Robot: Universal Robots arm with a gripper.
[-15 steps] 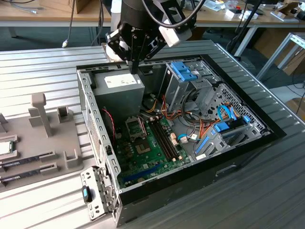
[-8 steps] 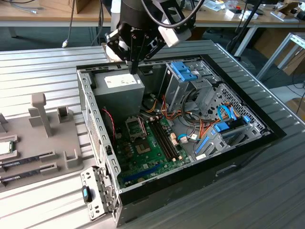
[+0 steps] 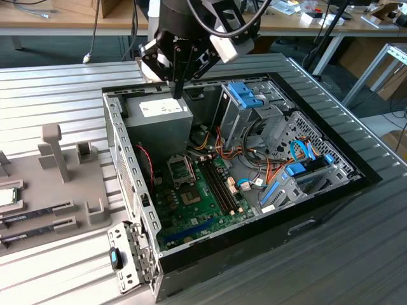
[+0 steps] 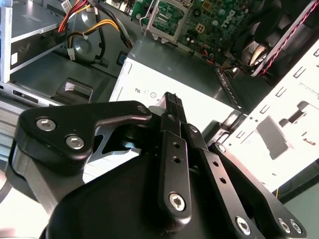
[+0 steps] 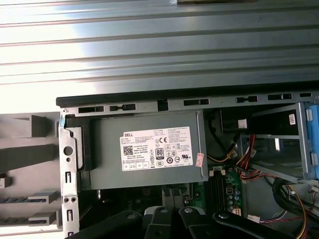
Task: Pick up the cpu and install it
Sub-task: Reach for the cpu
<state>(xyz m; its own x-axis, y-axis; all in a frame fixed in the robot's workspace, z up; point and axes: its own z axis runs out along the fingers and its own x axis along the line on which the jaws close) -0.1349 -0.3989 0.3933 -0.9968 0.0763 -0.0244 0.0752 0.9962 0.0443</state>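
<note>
— Where do we stand?
— The open computer case (image 3: 254, 244) holds the grey power supply (image 3: 159, 121). My gripper (image 3: 178, 93) hangs just above that supply, fingers pressed together with nothing between them. The cpu (image 3: 6, 197) lies on the grey tray (image 3: 38, 190) at the exterior view's left edge, well apart from the gripper.
— How would you take it?
— I judge the pickup isn't begun. Done well, it wants the fingers spread first, a level approach, and a grip on the green rim's edges.
— Any writing?
— A printed white label (image 5: 157, 149) on the supply, which I won't read out.
</note>
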